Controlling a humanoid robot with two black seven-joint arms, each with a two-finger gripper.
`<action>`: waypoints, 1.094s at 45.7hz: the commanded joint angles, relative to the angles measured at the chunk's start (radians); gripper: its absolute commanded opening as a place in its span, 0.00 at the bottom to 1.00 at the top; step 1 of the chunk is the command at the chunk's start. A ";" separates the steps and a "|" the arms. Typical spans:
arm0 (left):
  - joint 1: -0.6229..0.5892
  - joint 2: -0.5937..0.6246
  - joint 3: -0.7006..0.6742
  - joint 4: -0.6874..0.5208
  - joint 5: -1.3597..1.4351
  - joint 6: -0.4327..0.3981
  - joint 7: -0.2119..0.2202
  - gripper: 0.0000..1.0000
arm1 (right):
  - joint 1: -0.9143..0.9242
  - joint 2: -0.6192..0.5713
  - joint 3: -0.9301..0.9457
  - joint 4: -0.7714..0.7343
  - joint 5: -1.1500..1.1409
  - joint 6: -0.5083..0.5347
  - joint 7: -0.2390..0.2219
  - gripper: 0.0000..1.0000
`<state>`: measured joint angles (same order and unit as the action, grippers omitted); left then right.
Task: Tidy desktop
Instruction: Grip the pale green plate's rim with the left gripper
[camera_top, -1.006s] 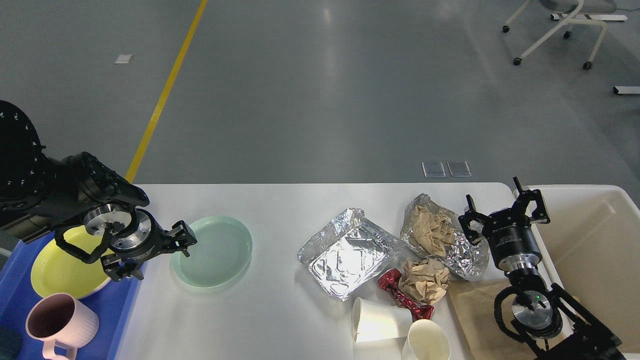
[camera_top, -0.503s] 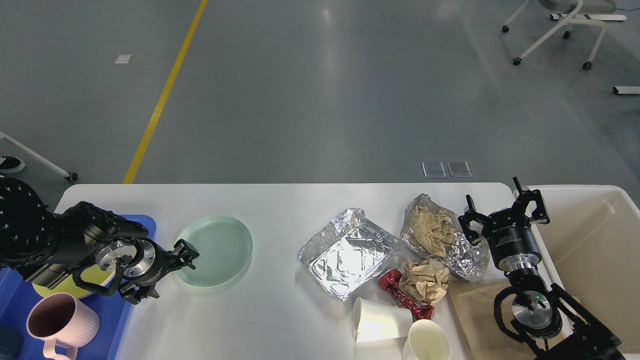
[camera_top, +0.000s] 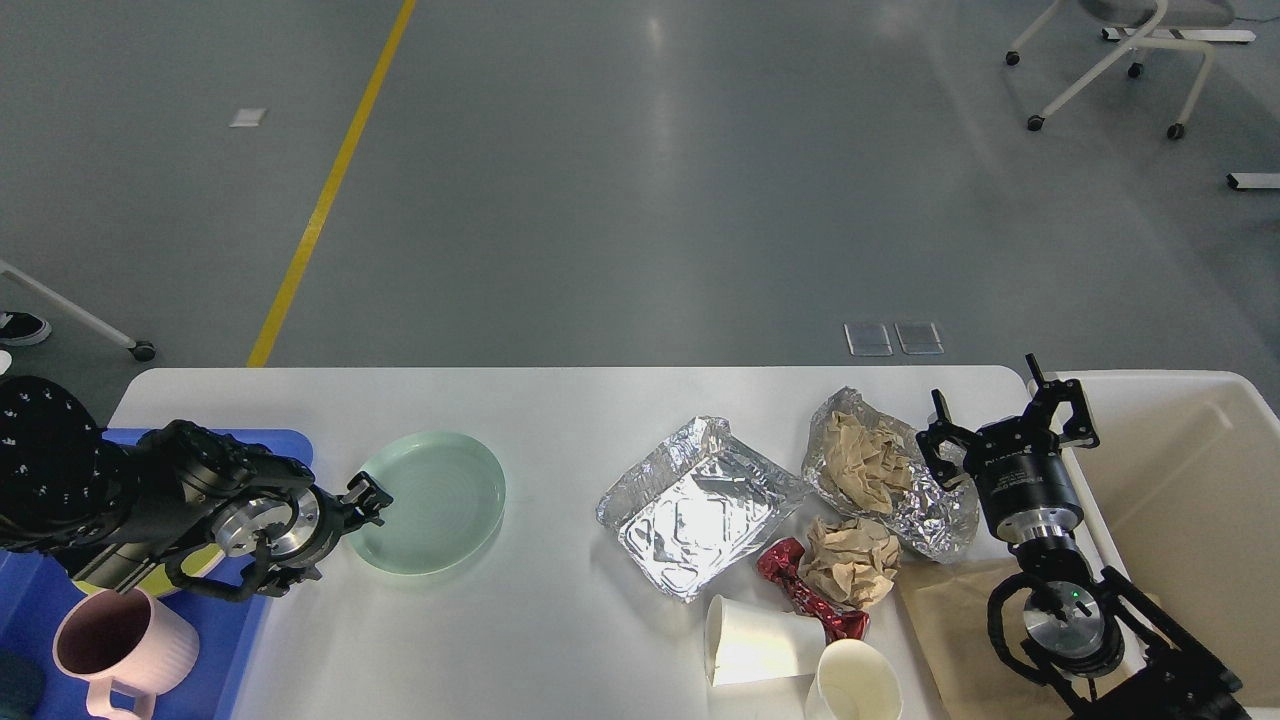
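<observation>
The big white bench (camera_top: 560, 640) fills the lower part of the view and has mess on it. The left claw (camera_top: 368, 500) is low at the left rim of the green plate (camera_top: 430, 502), near the bench's left edge. It is partly open. If it pinches only the thin rim, the plate may slip or tip. The right claw (camera_top: 1005, 425) is wide and holds nothing, by the foil bundle (camera_top: 885, 470) near the right edge.
</observation>
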<state>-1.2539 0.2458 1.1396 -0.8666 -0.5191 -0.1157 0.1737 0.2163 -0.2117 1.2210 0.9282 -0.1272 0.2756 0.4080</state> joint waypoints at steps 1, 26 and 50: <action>0.007 -0.003 -0.004 0.000 0.001 -0.004 0.001 0.66 | 0.000 0.000 0.000 0.000 0.000 0.001 0.000 1.00; 0.014 -0.003 -0.021 0.000 0.004 -0.033 0.004 0.27 | 0.000 0.000 0.000 0.000 0.000 0.001 0.000 1.00; 0.019 0.009 -0.026 0.000 -0.001 -0.061 0.000 0.00 | 0.000 0.000 0.000 0.000 0.000 -0.001 0.000 1.00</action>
<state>-1.2355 0.2513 1.1138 -0.8656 -0.5186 -0.1760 0.1733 0.2163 -0.2117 1.2210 0.9280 -0.1275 0.2746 0.4080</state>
